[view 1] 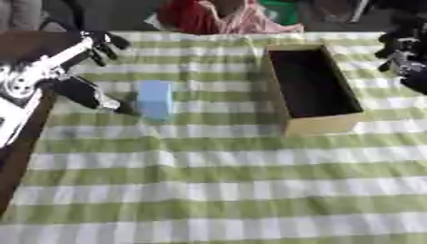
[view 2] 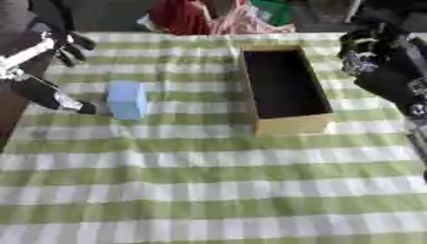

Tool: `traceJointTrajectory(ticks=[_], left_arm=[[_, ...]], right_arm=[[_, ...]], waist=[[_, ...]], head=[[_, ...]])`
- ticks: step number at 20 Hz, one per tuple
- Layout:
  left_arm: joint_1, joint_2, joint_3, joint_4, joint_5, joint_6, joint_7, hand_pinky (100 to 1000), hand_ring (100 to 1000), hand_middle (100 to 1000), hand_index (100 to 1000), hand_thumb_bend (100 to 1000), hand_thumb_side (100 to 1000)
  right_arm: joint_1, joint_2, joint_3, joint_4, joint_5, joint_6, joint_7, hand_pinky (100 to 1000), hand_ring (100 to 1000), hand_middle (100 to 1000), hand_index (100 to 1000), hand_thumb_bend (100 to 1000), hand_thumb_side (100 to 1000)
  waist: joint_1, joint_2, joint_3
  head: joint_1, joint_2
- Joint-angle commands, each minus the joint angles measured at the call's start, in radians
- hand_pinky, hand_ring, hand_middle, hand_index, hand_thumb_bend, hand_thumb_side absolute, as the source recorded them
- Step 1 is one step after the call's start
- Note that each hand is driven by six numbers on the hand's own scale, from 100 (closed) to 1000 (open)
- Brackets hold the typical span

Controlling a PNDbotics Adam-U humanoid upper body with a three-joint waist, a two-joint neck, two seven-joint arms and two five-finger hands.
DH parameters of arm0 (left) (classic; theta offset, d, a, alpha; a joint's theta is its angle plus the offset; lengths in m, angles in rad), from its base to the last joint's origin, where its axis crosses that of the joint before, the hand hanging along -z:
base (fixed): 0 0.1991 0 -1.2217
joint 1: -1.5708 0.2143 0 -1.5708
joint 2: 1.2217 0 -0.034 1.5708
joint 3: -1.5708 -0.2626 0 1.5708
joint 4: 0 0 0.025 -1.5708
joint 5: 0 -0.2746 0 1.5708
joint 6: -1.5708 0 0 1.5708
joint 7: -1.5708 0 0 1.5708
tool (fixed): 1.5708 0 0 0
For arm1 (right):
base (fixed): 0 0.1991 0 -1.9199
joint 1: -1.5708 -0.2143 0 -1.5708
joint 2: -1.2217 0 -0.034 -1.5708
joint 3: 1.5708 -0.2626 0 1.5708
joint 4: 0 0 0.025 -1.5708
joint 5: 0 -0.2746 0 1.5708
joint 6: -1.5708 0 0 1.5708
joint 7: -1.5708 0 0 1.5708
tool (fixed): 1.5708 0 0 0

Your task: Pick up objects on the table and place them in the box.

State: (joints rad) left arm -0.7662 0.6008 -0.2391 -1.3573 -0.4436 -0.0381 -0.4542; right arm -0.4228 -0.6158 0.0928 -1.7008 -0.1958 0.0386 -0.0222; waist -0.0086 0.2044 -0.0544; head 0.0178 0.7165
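Note:
A light blue block [view 1: 155, 99] stands on the green-and-white checked cloth, left of centre. My left hand [view 1: 68, 66] is just left of it, open, with the thumb [view 1: 93, 96] reaching toward the block's left side and the fingers [view 1: 102, 45] spread above and behind it. I cannot tell whether the thumb touches the block. An open cardboard box [view 1: 321, 125] with a dark inside sits to the right. My right hand [view 2: 367, 50] hovers at the upper right beside the box; its fingers are not clear.
The checked cloth [view 1: 217, 181] covers the table, and its near half is bare. The table's brown edge [view 1: 18, 157] shows at the left. A red and pink bundle [view 1: 218, 18] lies past the far edge.

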Motion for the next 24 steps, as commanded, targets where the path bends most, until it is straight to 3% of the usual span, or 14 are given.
traceJointTrajectory(ticks=[1,12,24], left_arm=[[-0.046,-0.007,-0.007,0.053,-0.029,-0.018,-0.018,699,769,809,888,819,239],[-0.091,-0.048,-0.020,0.133,-0.066,-0.054,-0.031,708,768,803,883,792,245],[-0.129,-0.174,-0.015,0.339,-0.185,-0.118,-0.013,692,747,780,874,761,242]], right_arm=[[-0.014,-0.017,-0.006,-0.007,0.003,-0.003,0.006,555,651,677,882,100,298],[-0.013,-0.016,-0.005,-0.004,0.002,-0.003,0.008,555,651,677,882,100,298],[-0.014,-0.008,-0.002,-0.002,0.000,-0.003,0.012,555,650,677,882,100,299]], waist=[[0.000,-0.020,-0.004],[0.005,-0.027,-0.010],[0.001,-0.025,-0.024]], head=[[0.005,0.003],[0.008,0.001],[0.018,-0.004]])
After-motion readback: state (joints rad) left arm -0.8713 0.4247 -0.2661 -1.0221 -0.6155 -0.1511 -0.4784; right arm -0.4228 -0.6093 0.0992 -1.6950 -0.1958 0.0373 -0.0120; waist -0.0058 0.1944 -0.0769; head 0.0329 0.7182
